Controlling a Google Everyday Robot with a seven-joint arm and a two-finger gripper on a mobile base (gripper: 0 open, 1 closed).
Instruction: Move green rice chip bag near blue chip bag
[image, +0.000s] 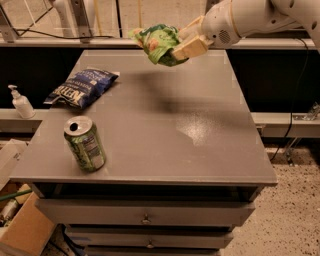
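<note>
My gripper (184, 42) is shut on the green rice chip bag (157, 43) and holds it in the air above the back middle of the grey table (165, 135). The bag is crinkled bright green with pale chip pictures. Its shadow falls on the tabletop below. The blue chip bag (81, 87) lies flat at the table's left side, dark navy with white lettering, well left of and below the held bag. My white arm (250, 17) reaches in from the upper right.
A green soda can (85, 143) stands upright near the table's front left corner. A white pump bottle (21, 102) stands on a ledge left of the table. Drawers sit under the tabletop. A cardboard box (25, 230) is on the floor at lower left.
</note>
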